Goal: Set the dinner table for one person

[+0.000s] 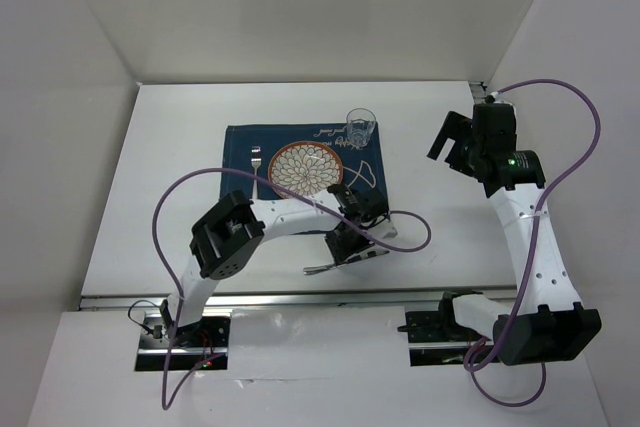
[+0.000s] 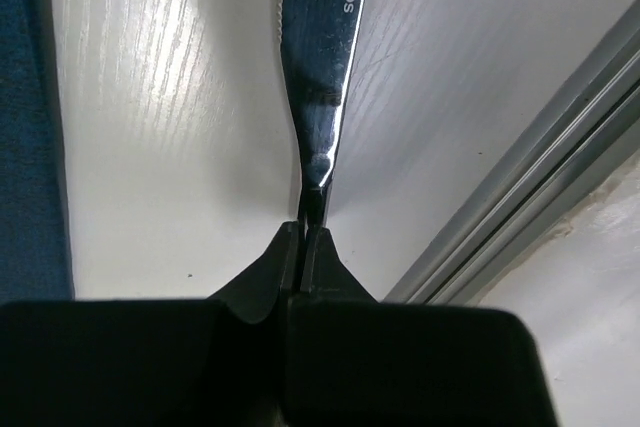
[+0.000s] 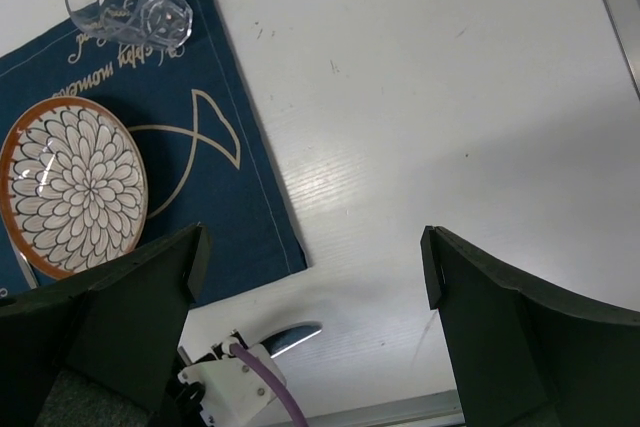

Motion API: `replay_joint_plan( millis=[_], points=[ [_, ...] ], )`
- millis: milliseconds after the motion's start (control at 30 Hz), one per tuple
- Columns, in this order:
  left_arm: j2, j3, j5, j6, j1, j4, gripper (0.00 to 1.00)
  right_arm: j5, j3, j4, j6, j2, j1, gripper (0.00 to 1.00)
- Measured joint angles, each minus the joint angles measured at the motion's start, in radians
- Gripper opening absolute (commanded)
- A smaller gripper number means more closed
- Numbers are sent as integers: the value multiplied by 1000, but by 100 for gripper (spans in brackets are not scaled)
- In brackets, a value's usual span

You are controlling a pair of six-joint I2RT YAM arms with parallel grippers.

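My left gripper [image 1: 347,247] is shut on a steel knife [image 1: 321,269] low over the white dinner table [image 1: 170,177], just in front of the navy placemat [image 1: 240,147]. In the left wrist view the fingertips [image 2: 318,239] pinch the knife [image 2: 322,67] at its narrow neck, and the serrated blade runs away from them. On the placemat are a patterned plate [image 1: 307,168], a fork [image 1: 255,165] to its left and a clear glass [image 1: 360,127] at the back right. My right gripper [image 1: 452,142] hangs open and empty above the table's right side [image 3: 315,252].
A metal rail [image 1: 300,297] runs along the table's near edge, close to the knife [image 3: 295,335]. The left arm's purple cable [image 1: 410,237] loops over the table to the right of the placemat [image 3: 225,147]. White walls close in the back and both sides.
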Motion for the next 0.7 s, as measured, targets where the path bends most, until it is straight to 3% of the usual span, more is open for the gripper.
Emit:
replay_joint_plan(
  millis=[133,233,367,400,567,700],
  points=[
    [-2,0,-21,-5,-1,0,0,3,0,0,0,0,0,100],
    [-3,0,-37,-9,-1,1,9,3,0,0,0,0,0,100],
    [-22,0,-53,-27,0,3,24,2,0,0,0,0,0,100],
    [-34,0,-55,-32,0,6,32,2,0,0,0,0,0,100],
    [-101,-2,-60,-40,-1,23,55,-2,0,0,0,0,0,100],
    [-129,-39,-59,-59,-5,42,55,-5,0,0,0,0,0,100]
  ],
)
